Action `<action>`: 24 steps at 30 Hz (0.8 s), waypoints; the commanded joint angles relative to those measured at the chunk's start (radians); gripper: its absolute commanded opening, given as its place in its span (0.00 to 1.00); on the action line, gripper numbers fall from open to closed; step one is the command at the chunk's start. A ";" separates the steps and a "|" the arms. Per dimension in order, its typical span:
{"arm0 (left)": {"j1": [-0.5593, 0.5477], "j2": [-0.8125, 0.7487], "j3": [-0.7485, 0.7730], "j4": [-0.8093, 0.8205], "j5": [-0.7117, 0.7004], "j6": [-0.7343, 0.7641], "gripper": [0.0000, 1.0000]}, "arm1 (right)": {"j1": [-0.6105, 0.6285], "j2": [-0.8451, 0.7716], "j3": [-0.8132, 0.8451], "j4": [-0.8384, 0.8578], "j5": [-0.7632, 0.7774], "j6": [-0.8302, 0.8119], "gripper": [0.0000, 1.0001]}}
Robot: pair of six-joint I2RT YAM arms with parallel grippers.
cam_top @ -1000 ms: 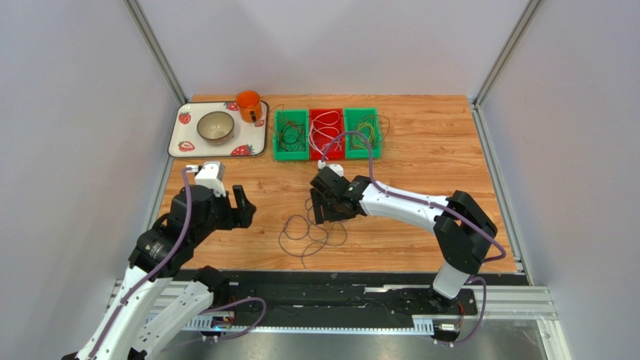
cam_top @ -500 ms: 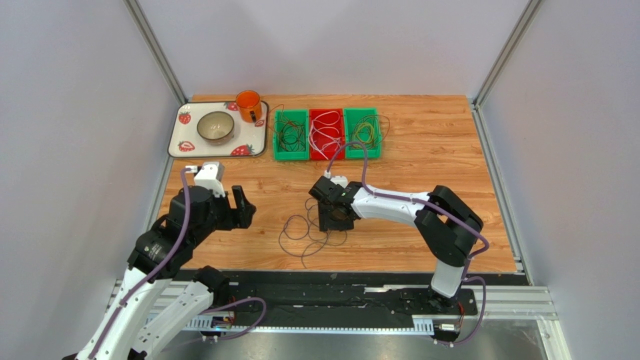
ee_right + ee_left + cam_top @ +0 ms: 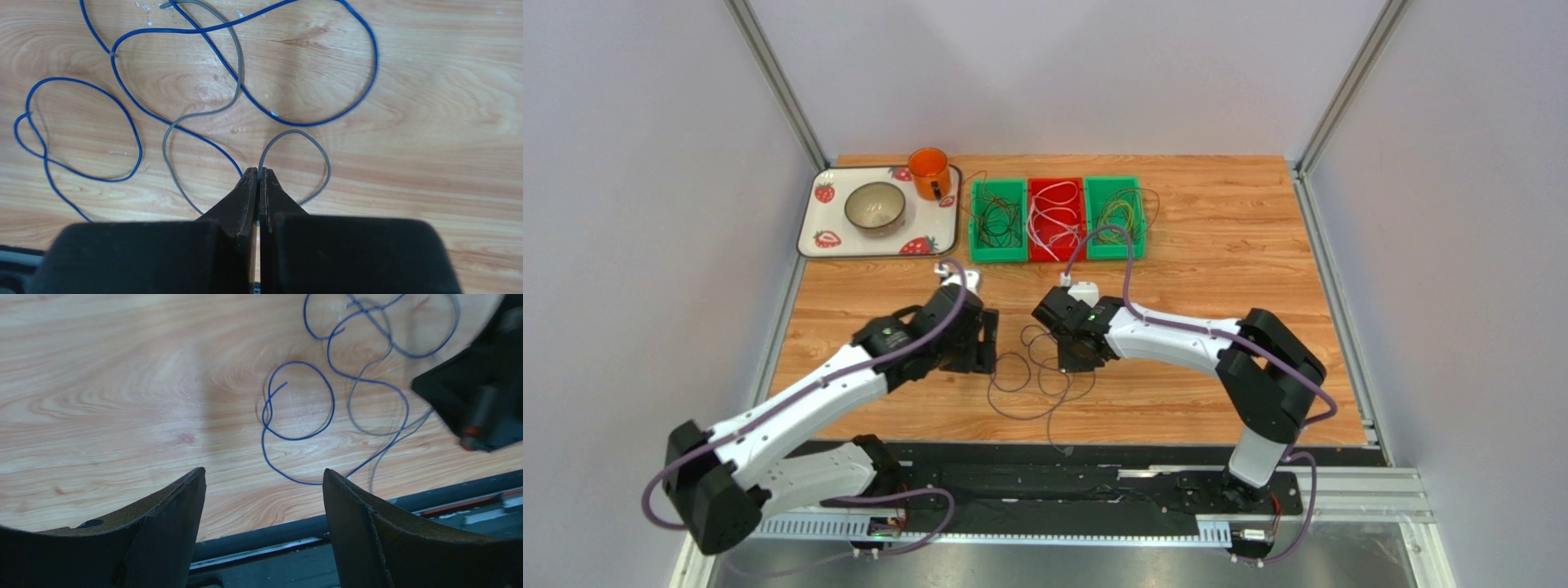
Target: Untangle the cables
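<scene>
Evidently the separating step is in hand: the cables (image 3: 1038, 374) lie as a loose knot of loops on the counter (image 3: 1210, 270), well apart from the red bin (image 3: 1055, 218) on its near side, toward the arm bases. The right end effector (image 3: 258, 174) sits over the right-hand part of the knot, its fingers pressed together with the grey cable (image 3: 236, 73) running into the pinch. The blue cable (image 3: 307, 119) meets the same fingertips from the side, and I cannot tell whether it is caught too. The left end effector (image 3: 263, 474) hovers near-left of the red bin, beside the knot, spread wide with nothing between its fingers; one small blue loop lies just beyond its tips.

My judgement is that the next move calls for the left end effector to pin or pinch the blue cable while the right draws the grey cable out and away from it. It should go slowly, since the grey strand crosses the blue in more than one place and could drag the whole knot along.
</scene>
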State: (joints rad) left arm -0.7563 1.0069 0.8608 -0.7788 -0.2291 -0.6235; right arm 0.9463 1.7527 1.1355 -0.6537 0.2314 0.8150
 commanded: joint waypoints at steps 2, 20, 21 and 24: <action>-0.044 0.096 -0.098 0.239 -0.095 -0.059 0.71 | 0.005 -0.150 -0.046 -0.035 0.059 -0.017 0.00; -0.057 0.314 -0.267 0.598 -0.035 -0.067 0.49 | 0.003 -0.348 -0.080 -0.124 0.126 -0.056 0.00; -0.057 0.321 -0.266 0.602 -0.039 -0.064 0.40 | 0.003 -0.348 -0.082 -0.126 0.128 -0.057 0.00; -0.057 0.355 -0.241 0.570 -0.071 -0.059 0.07 | 0.003 -0.343 -0.086 -0.126 0.129 -0.057 0.00</action>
State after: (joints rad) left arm -0.8074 1.3319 0.5949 -0.2382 -0.2783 -0.6880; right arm 0.9470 1.4361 1.0599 -0.7696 0.3222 0.7620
